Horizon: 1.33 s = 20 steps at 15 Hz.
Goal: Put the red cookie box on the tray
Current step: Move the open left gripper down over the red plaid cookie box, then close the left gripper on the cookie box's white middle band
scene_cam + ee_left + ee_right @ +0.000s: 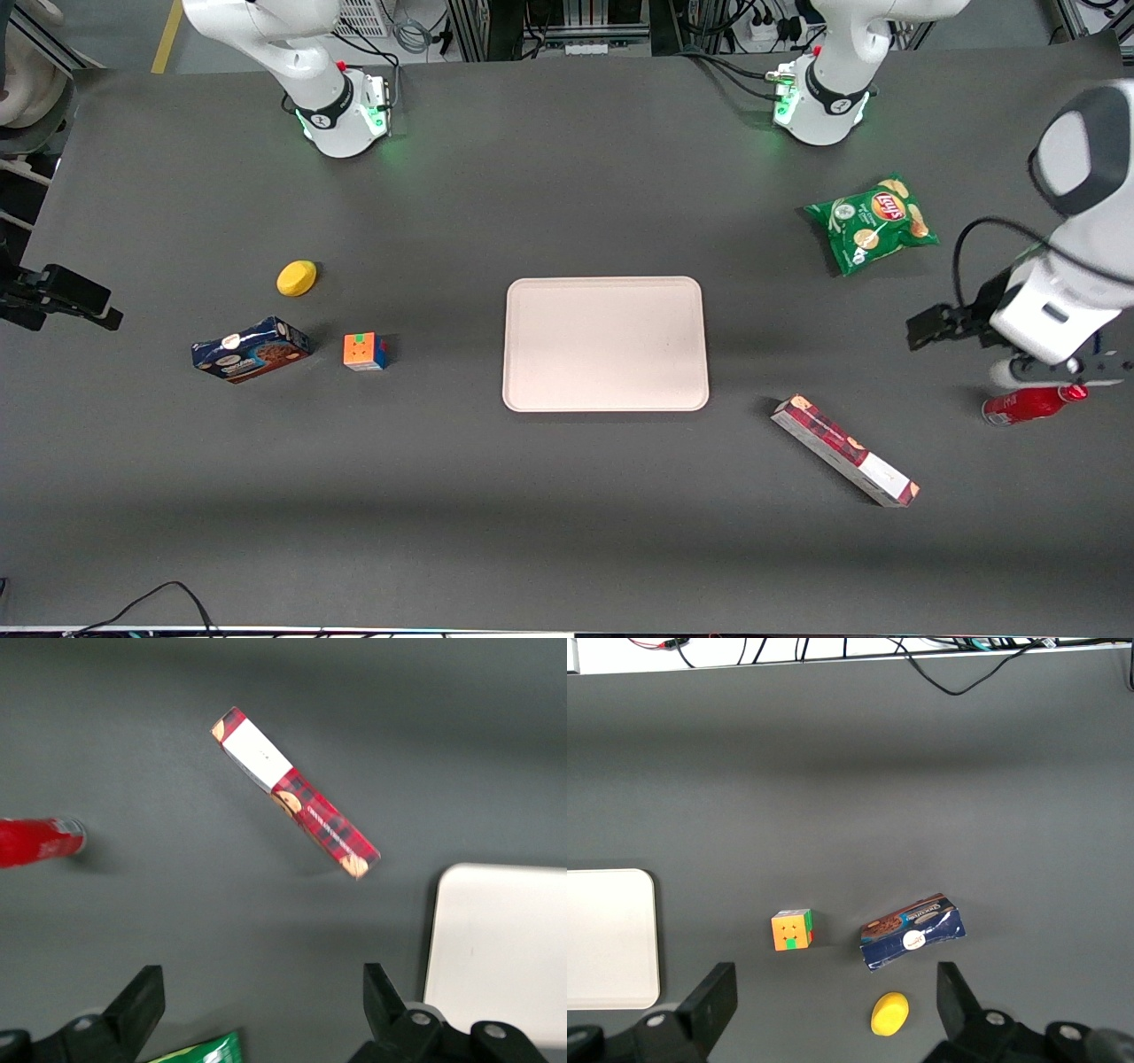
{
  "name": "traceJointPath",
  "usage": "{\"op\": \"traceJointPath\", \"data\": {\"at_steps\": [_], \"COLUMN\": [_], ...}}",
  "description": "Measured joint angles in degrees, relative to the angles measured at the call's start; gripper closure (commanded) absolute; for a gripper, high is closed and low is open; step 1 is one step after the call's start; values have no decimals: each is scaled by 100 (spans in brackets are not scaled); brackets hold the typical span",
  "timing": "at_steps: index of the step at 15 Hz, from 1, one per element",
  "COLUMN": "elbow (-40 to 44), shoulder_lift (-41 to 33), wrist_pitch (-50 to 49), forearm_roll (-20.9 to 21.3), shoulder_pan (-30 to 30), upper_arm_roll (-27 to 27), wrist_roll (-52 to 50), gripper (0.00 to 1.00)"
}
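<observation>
The red cookie box (843, 450) lies diagonally on the tabletop (567, 532), near the tray (606, 344) toward the working arm's end. To grasp it well, the gripper (264, 1010) should turn until its jaws cross the box's narrow width at mid-length. The gripper hovers high above the tabletop, jaws wide open and empty.

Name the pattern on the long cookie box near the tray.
Dark red plaid with a white end section, on the red cookie box; clearest in the left wrist view.
</observation>
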Motion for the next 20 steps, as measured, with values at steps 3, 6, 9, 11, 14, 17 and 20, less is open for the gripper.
{"op": "traceJointPath", "data": {"at_steps": [3, 6, 9, 11, 14, 17, 20], "elbow": [-1, 0, 8, 16, 20, 43, 240], "shoulder_lift": [561, 1215, 1718, 1923, 2222, 2609, 2923], "wrist_pitch": [633, 1443, 2179, 2563, 3066, 3532, 3655], "forearm_roll": [-297, -570, -615, -622, -623, -628, -629], "shoulder_pan": [-16, -16, -16, -19, -41, -87, -160], "upper_arm_roll": [-8, -6, 4, 41, 115, 140, 163], "wrist_roll": [-907, -1452, -1684, -1900, -2163, -2425, -2692], "gripper": [0, 0, 0, 0, 0, 0, 1]}}
